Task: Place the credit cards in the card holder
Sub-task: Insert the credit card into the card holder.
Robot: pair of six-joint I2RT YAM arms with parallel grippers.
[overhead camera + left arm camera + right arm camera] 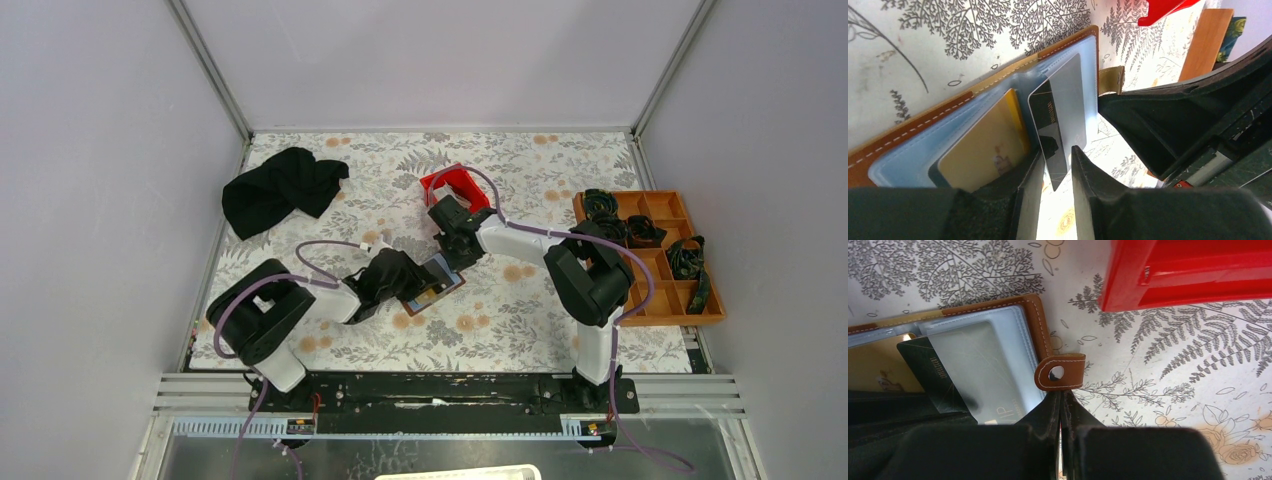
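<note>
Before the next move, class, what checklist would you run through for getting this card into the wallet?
1. Wallet lies open, pockets up: ok.
2. Dark card fully inside its pocket: not ok, part of it sticks out.
3. Left gripper open around the card's corner: ok.
4. Right gripper shut at the tab: ok.
5. Right gripper really pinching the tab: cannot tell.
</note>
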